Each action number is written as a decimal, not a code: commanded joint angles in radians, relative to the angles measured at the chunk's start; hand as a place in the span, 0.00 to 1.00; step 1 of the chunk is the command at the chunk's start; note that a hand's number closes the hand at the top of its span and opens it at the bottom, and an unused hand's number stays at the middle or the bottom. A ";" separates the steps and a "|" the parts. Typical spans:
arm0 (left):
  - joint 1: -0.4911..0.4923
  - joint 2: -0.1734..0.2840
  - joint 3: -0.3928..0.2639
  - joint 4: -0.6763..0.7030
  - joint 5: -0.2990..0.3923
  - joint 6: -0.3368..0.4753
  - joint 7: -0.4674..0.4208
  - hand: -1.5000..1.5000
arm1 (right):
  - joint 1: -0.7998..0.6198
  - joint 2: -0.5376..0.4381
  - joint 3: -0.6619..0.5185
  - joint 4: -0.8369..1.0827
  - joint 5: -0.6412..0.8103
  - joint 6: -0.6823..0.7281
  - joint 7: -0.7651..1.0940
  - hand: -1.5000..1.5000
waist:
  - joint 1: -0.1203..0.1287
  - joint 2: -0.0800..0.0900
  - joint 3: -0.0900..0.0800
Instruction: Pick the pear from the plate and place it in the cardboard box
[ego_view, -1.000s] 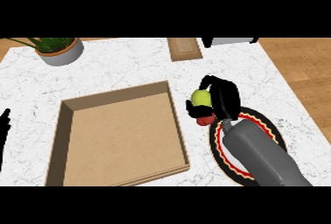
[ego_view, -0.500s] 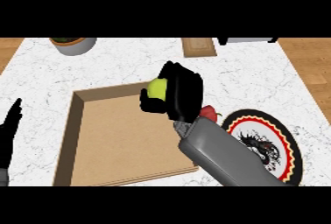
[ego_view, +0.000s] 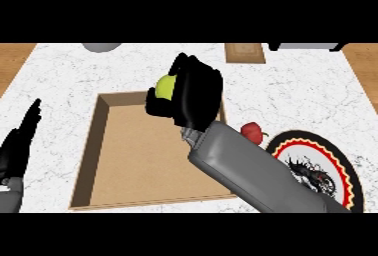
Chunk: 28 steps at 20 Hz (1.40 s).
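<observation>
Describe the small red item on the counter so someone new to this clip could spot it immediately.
Start at the big shallow cardboard box on the white marble counter, then look right to the round plate with a red and yellow zigzag rim. The red item, perhaps a small pepper, lies between them beside the right forearm. Nothing else loose on the counter is red; the pear in the right hand is yellow-green.

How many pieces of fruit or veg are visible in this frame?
2: a yellow-green pear held in the right hand over the cardboard box, and a red one on the counter beside the plate.
</observation>
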 joint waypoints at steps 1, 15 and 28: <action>-0.053 -0.011 -0.018 0.014 -0.022 0.003 0.016 0.50 | -0.049 0.015 -0.011 0.113 -0.024 -0.062 0.195 1.00 | 0.016 0.010 0.001; -0.088 -0.018 -0.024 0.044 -0.030 -0.023 -0.006 0.50 | -0.086 0.015 -0.104 0.395 -0.223 -0.334 0.070 0.00 | 0.060 0.020 0.001; -0.058 -0.019 0.007 0.034 -0.037 0.003 0.032 0.50 | -0.039 0.015 -0.121 0.344 -0.043 -0.715 0.009 0.00 | -0.011 -0.006 0.002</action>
